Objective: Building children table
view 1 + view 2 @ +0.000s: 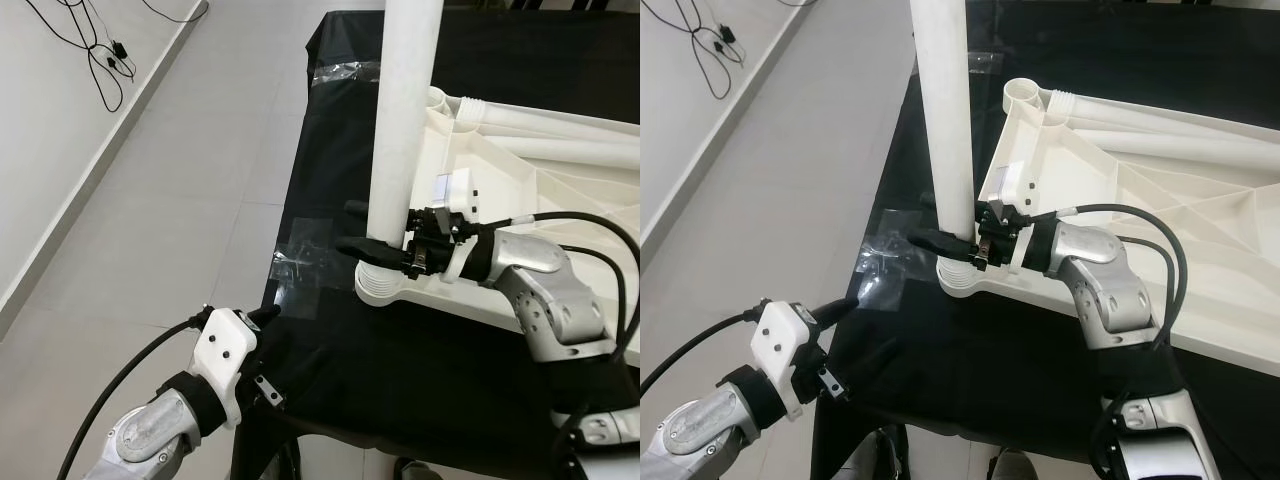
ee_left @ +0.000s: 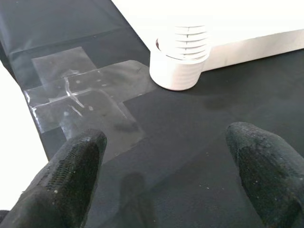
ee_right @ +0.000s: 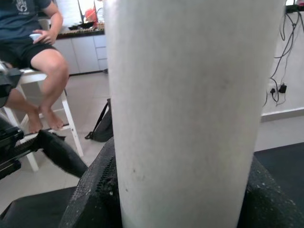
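Observation:
A white plastic tabletop (image 1: 540,240) lies upside down on a black-covered table (image 1: 400,380). A white table leg (image 1: 400,120) stands upright in its near-left corner socket (image 1: 385,285). My right gripper (image 1: 362,230) is shut on this leg just above the socket, and its black fingers (image 3: 95,190) wrap the tube (image 3: 190,109). My left gripper (image 1: 262,318) hangs open over the table's front left corner, short of the ribbed socket (image 2: 180,71), with nothing between its fingers (image 2: 76,161). Two more white legs (image 1: 1160,110) lie on the tabletop.
Clear tape patches (image 1: 300,265) hold the black cloth at the table's left edge. Black cables (image 1: 100,50) hang against the wall, far left. In the right wrist view, a person (image 3: 33,47) sits on a white stool beyond the table, beside a dark bag (image 3: 102,126).

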### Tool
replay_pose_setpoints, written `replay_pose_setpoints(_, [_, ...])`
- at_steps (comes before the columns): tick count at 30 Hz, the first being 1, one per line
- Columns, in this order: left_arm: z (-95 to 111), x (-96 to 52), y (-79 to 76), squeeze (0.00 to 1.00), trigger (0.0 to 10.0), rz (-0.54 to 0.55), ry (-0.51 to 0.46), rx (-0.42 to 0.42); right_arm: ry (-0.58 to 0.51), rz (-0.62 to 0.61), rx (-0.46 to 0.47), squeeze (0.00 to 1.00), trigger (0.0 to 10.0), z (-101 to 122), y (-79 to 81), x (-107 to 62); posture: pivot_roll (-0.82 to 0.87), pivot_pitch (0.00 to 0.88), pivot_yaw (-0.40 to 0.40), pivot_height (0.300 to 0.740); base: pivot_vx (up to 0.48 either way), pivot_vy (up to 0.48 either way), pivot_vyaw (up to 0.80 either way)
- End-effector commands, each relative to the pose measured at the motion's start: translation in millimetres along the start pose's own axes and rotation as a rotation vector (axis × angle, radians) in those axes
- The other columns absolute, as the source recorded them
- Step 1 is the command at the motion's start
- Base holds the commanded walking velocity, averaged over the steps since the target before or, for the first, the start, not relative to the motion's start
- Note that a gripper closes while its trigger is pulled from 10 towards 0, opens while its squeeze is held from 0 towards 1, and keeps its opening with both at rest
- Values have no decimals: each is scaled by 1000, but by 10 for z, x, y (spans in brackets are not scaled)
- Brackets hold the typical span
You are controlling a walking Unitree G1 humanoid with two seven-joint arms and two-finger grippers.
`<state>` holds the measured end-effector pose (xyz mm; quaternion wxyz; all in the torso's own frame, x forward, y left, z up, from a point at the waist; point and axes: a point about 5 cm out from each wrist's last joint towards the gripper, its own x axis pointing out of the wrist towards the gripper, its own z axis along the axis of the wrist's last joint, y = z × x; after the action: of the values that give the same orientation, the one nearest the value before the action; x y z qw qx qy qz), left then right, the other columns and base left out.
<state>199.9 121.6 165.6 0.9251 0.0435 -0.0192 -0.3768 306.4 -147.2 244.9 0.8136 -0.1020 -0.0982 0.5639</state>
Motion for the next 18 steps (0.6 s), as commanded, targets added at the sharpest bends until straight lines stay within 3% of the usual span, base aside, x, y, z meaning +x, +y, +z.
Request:
replay_pose_setpoints(1, [-49, -17, -7, 0, 10000, 0, 9, -21, 43, 39, 23, 0, 10000, -85, 86, -48, 13, 278, 68, 740, 0, 0, 0])
replay_pose_setpoints(6, [-59, -15, -5, 0, 10000, -4, 11, -21, 97, 95, 34, 0, 10000, -141, 94, -146, 18, 269, 74, 740, 0, 0, 0])
replay_pose_setpoints(13, [-66, -22, -5, 0, 10000, -7, 14, -21, 83, 86, 44, 0, 10000, -141, 44, -130, 22, 268, 74, 740, 0, 0, 0])
replay_pose_setpoints(18, [-60, -28, -4, 0, 10000, -10, 15, -17, 75, 0, 3, 0, 10000, -180, -23, 80, 34, 275, 73, 740, 0, 0, 0])
